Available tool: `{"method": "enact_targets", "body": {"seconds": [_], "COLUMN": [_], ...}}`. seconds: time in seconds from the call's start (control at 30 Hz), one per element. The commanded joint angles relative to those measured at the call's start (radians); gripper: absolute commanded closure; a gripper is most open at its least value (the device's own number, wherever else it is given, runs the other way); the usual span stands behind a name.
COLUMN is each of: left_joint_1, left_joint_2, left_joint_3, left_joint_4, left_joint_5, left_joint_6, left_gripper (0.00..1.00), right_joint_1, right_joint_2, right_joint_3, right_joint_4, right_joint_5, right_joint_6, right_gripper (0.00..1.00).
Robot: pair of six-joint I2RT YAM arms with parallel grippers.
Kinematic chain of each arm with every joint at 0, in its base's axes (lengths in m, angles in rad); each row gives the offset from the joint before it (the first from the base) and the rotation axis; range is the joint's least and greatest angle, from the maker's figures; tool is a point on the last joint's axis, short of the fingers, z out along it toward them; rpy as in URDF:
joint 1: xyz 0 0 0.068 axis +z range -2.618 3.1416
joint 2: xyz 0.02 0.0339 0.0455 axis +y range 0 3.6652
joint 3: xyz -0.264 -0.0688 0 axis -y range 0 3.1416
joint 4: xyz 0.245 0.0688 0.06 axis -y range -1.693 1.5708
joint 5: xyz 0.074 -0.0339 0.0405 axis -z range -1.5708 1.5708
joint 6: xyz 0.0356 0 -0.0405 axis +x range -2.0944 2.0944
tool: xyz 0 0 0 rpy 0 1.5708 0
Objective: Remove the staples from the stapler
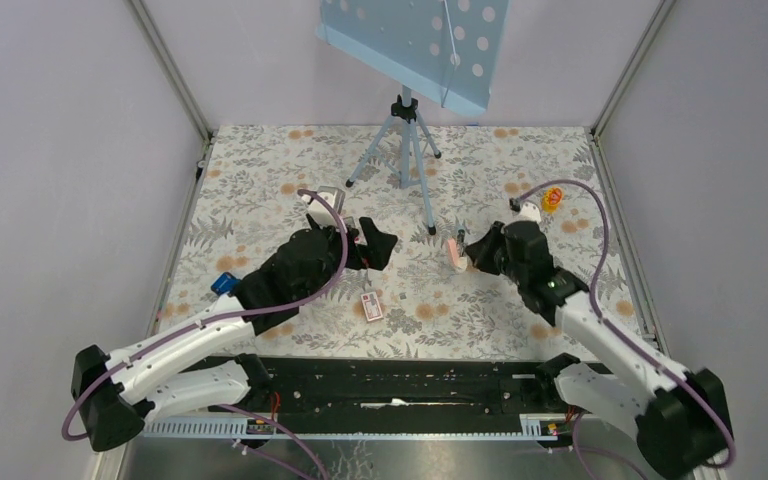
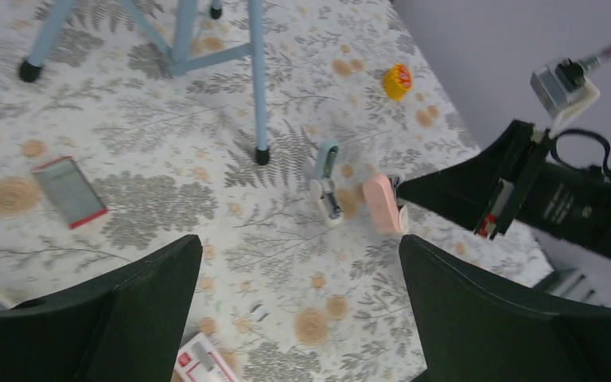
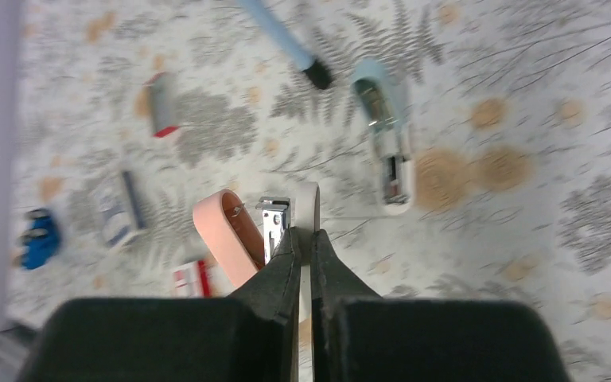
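The pale-pink stapler (image 3: 227, 235) hangs open, its pink lid swung to the left and its metal rail (image 3: 274, 223) bare. My right gripper (image 3: 302, 239) is shut on the stapler's whitish base. The top view shows this gripper (image 1: 470, 250) holding the stapler (image 1: 454, 252) well above the mat. In the left wrist view the stapler (image 2: 384, 203) sits at the right gripper's tip. My left gripper (image 2: 298, 243) is open and empty over the mat, left of the stapler (image 1: 385, 245). A tiny silvery strip, probably the staples (image 2: 259, 312), lies on the mat between the left fingers.
A second, pale blue-and-white stapler (image 2: 324, 183) lies open beside the pink one. Nearby stand tripod legs (image 1: 407, 130). Red-and-white boxes (image 2: 203, 362) (image 2: 70, 189) lie on the mat. There is also a blue item (image 1: 223, 283) at the left and a yellow item (image 1: 552, 200) at the far right.
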Motion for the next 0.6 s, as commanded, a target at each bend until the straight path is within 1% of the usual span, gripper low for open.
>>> {"method": "enact_targets", "body": {"seconds": [0.0, 0.13, 0.27, 0.37, 0.57], "left_joint_1": [0.004, 0.003, 0.003, 0.003, 0.002], "left_joint_2": [0.008, 0.05, 0.1, 0.145, 0.192], "left_joint_3": [-0.055, -0.077, -0.073, -0.055, -0.058], "left_joint_4": [0.219, 0.299, 0.35, 0.359, 0.386], "left_joint_5": [0.108, 0.169, 0.226, 0.256, 0.287], "left_joint_6": [-0.134, -0.171, -0.196, -0.21, -0.249], "left_gripper": [0.01, 0.01, 0.01, 0.02, 0.1], "right_joint_1": [0.106, 0.216, 0.283, 0.304, 0.307], "right_joint_2": [-0.196, -0.272, -0.268, -0.254, -0.229], "right_joint_3": [-0.13, -0.191, -0.197, -0.195, -0.16], "right_joint_4": [0.147, 0.209, 0.264, 0.316, 0.347], "right_joint_5": [0.079, 0.107, 0.122, 0.117, 0.083], "right_joint_6": [0.262, 0.381, 0.464, 0.517, 0.568], "right_gripper": [1.0, 1.0, 1.0, 1.0, 1.0]}}
